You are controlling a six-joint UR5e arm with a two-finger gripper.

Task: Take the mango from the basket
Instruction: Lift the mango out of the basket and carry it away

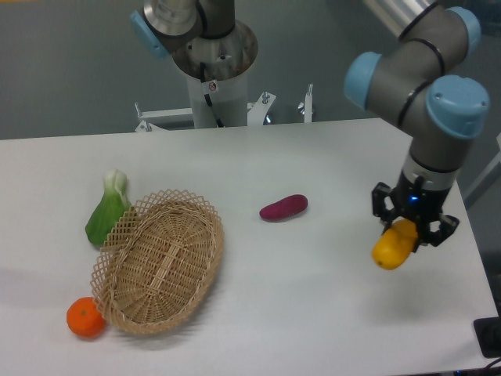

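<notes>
The mango (393, 246) is yellow-orange and glossy. It hangs in my gripper (407, 228) above the right side of the table, far from the basket. The gripper's fingers are shut on the mango's upper end. The tan wicker basket (159, 262) lies at the left of the table, tilted with one side raised, and nothing shows inside it.
A purple sweet potato (283, 207) lies mid-table. A green bok choy (107, 209) rests against the basket's upper left rim. A small round orange (84, 317) sits at the basket's lower left. The robot base (213, 59) stands behind the table. The table's right edge is close under the gripper.
</notes>
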